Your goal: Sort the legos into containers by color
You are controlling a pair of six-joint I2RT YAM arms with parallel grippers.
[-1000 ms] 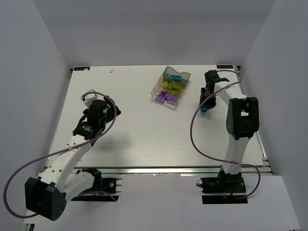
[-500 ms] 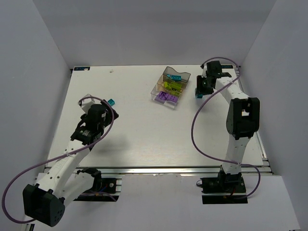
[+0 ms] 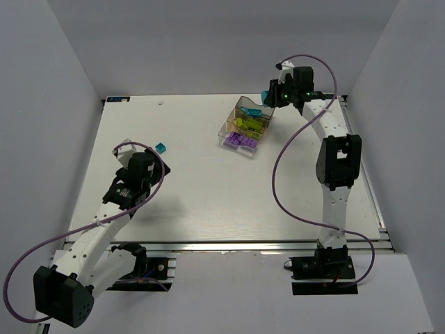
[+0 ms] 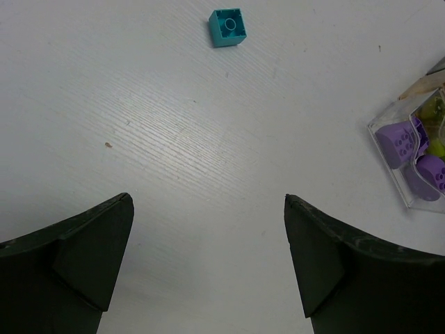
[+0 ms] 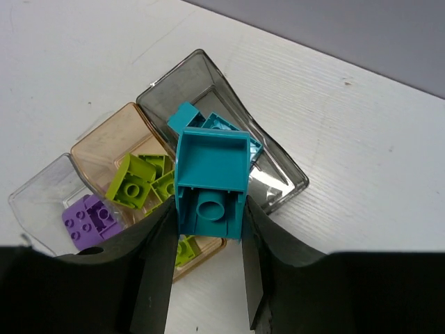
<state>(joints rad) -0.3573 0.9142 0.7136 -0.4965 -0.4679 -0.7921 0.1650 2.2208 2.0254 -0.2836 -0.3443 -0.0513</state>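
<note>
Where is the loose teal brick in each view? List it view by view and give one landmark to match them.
Top external: loose teal brick, left of centre.
Left wrist: top centre.
Right wrist: not in it; the held teal brick there is another one.
Shared landmark: tray's purple compartment, at the right edge of the left wrist view and lower left in the right wrist view.
</note>
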